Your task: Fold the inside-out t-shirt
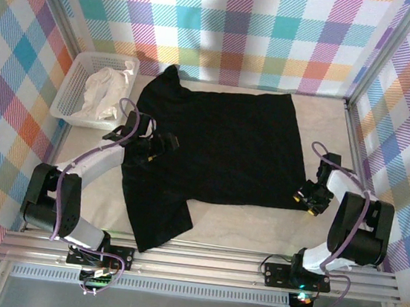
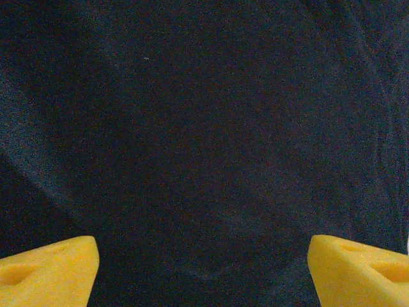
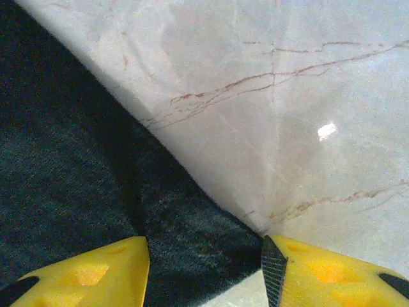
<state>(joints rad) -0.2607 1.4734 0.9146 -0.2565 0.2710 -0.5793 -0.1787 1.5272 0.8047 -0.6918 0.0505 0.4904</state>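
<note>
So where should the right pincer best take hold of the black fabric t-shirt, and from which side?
Probably the hem corner of the black fabric t-shirt nearest the right pincer, coming down from the bare marble table side. The shirt lies flat, so only its edges offer a free lip, and this corner sits between the open fingers.

Black t-shirt (image 1: 221, 144) — spread flat, neck left, hem right
</note>
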